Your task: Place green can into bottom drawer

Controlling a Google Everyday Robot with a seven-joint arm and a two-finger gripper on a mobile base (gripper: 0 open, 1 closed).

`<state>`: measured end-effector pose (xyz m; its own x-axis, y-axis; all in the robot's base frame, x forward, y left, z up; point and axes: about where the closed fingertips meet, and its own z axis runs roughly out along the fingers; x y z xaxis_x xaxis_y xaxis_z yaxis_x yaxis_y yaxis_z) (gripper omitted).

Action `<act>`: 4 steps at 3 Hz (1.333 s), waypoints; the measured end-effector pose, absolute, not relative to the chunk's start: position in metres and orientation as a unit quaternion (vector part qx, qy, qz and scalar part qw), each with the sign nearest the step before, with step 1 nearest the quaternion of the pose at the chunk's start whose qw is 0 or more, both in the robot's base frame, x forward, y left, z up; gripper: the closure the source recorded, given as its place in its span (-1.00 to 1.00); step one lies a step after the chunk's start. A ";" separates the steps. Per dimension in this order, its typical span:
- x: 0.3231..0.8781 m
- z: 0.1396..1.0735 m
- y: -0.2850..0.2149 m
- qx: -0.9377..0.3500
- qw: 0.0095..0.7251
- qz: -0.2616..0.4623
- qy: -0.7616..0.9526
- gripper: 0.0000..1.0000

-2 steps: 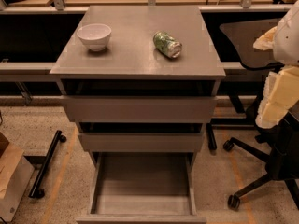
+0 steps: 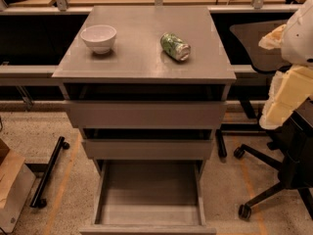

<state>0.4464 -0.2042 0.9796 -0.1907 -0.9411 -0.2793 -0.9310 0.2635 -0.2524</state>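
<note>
The green can (image 2: 175, 46) lies on its side on the grey cabinet top (image 2: 142, 65), right of centre, with a silver end facing front right. The bottom drawer (image 2: 149, 199) is pulled out and open below the two upper drawers, and its flat grey floor is bare. My gripper (image 2: 282, 99) shows as cream-coloured parts under the white arm (image 2: 299, 28) at the right edge. It is to the right of the cabinet, higher than the top, well apart from the can and holding nothing.
A white bowl (image 2: 99, 37) stands on the cabinet top at the left. The two upper drawers (image 2: 146, 114) are slightly open. A black office chair (image 2: 274, 170) stands at the right, below my arm. A cardboard box (image 2: 12, 190) and a black wheeled leg (image 2: 49, 173) are on the floor at the left.
</note>
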 end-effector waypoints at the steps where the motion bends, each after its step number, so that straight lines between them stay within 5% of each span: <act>1: 0.474 0.987 -0.180 -0.605 0.247 0.022 0.757 -1.00; 2: 0.524 1.005 -0.151 -0.601 0.310 0.054 0.735 -1.00; 4: 0.535 0.999 -0.145 -0.574 0.330 0.063 0.747 -1.00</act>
<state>0.5355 -0.1451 0.9989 -0.1228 -0.8155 -0.5656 -0.8987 0.3331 -0.2851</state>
